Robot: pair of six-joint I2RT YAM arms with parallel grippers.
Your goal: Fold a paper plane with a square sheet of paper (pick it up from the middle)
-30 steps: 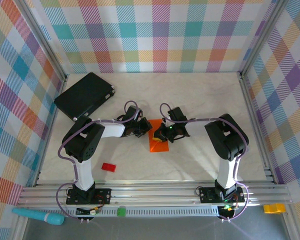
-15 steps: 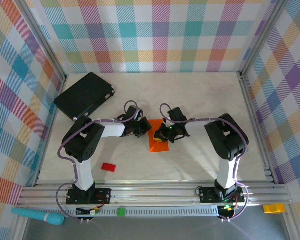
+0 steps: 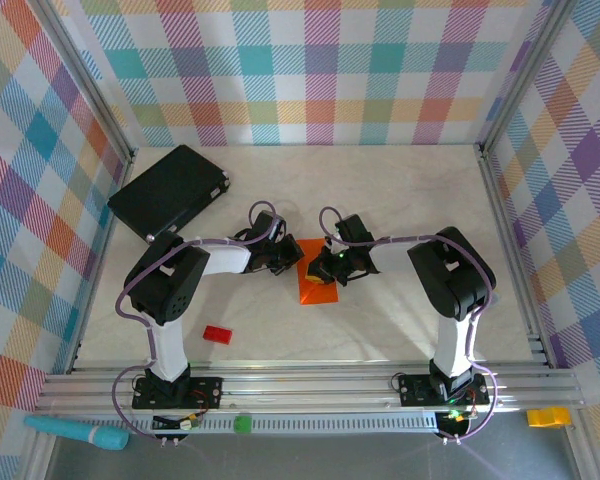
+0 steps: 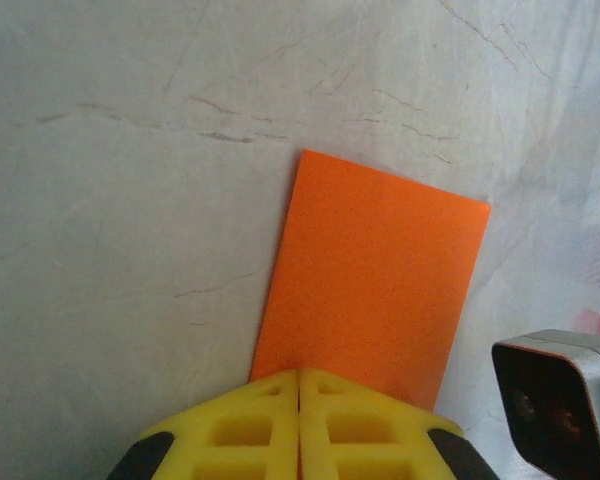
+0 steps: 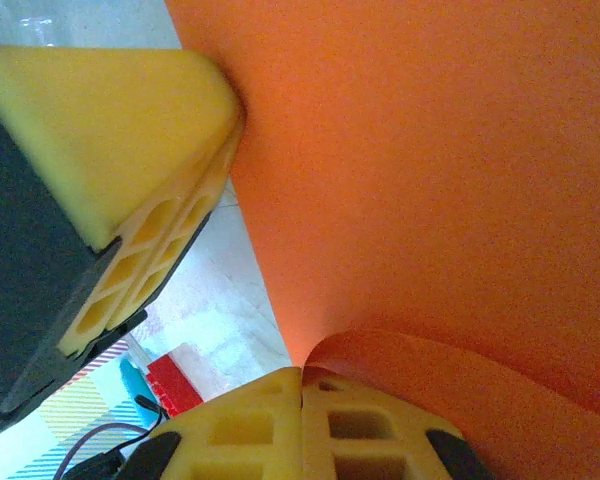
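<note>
Left gripper [image 4: 300, 390]: its 2 yellow fingers have just closed the last sliver and now stand pressed together. The tips sit on the near edge of the thin bright orange square sheet of paper [image 4: 375, 290]. You cannot tell from the wrist view whether a layer is caught between them or only pinned beneath.

Right gripper [image 5: 301, 385]: fingers pressed together, no change over the last second. An orange flap curls up right at its tips. Pinched or merely propped, cannot tell.

Sheet: on the pale marbled table [image 3: 410, 200], mid-table, between the 2 grippers. It is already folded down to a plain rectangle, with no nose or wings yet. From overhead it has not shifted in the last second.

Reading: with both pincers shut at the paper and nothing sliding, you are likely at a hold-and-fold step, 1 arm anchoring while the other works the raised flap. Most of the folding is still ahead.

Watch: thin paper on a smooth top can skate if the anchor lifts.

Clear of the work: black flat case [image 3: 170, 190] far-left, small red rectangular block [image 3: 217, 334] near-left.
</note>
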